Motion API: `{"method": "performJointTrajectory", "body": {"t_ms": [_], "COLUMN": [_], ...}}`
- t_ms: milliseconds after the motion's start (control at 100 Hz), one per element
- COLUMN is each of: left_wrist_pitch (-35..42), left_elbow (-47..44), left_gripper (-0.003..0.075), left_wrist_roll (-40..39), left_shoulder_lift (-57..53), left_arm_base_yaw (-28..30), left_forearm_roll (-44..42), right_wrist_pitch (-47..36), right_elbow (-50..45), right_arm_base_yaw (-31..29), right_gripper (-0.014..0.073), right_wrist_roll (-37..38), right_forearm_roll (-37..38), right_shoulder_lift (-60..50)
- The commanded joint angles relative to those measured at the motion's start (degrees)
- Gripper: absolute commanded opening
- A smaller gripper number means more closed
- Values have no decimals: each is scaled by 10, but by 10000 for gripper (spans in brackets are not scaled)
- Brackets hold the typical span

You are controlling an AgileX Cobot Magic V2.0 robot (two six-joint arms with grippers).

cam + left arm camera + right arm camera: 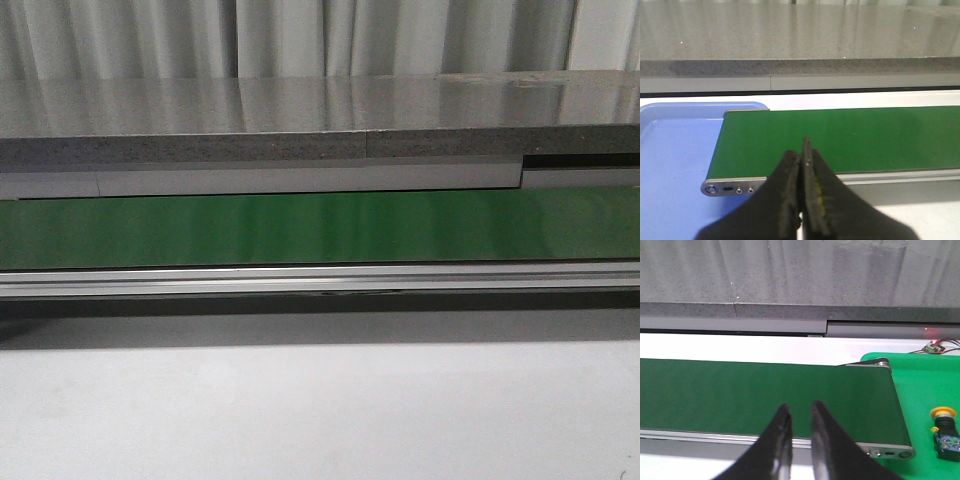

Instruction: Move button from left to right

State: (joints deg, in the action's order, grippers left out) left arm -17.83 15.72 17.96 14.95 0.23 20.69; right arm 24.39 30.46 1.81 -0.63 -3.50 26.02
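Left claw [802, 150]: black tapered fingers, rough worn inner faces. Right claw [798, 412]: black, smooth, curved tips.

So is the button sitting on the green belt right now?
No: the right wrist view shows the button on the bright green mat past the belt's end.

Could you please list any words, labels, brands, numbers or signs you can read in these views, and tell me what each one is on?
No readable text in any view.
The button has tiny green-blue marks on its black body: too small and blurred to read.
The small circuit board with wires: no legible markings.
The conveyor belt, its metal end plate and the blue tray: no lettering visible.
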Motion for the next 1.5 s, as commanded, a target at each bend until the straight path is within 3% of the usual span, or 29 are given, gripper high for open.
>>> {"method": "performJointTrajectory", "body": {"t_ms": [0,30,890,1100,1490], "left_wrist_pitch": [38,38,38,38,38], "left_elbow": [15,15,15,15,15], "left_gripper": [-19,-19,-19,-19,-19], "left_wrist_roll": [0,0,0,0,0], "left_shoulder_lift": [4,4,4,4,4], "left_arm_base_yaw": [-4,-4,-4,-4,-4], "left_forearm_roll": [9,9,9,9,9], "right_wrist_pitch": [-42,-42,-72,-138,-197], "right_elbow": [14,14,4,-61,-221], "right_arm_base_yaw": [-1,-1,-1,16,54], "right_gripper": [-47,-74,-68,-68,-68], "right_wrist_roll": [-5,-5,-4,22,30], "right_forearm_roll": [-2,-2,-2,6,26], "right_shoulder_lift": [2,2,2,-35,-199]}}
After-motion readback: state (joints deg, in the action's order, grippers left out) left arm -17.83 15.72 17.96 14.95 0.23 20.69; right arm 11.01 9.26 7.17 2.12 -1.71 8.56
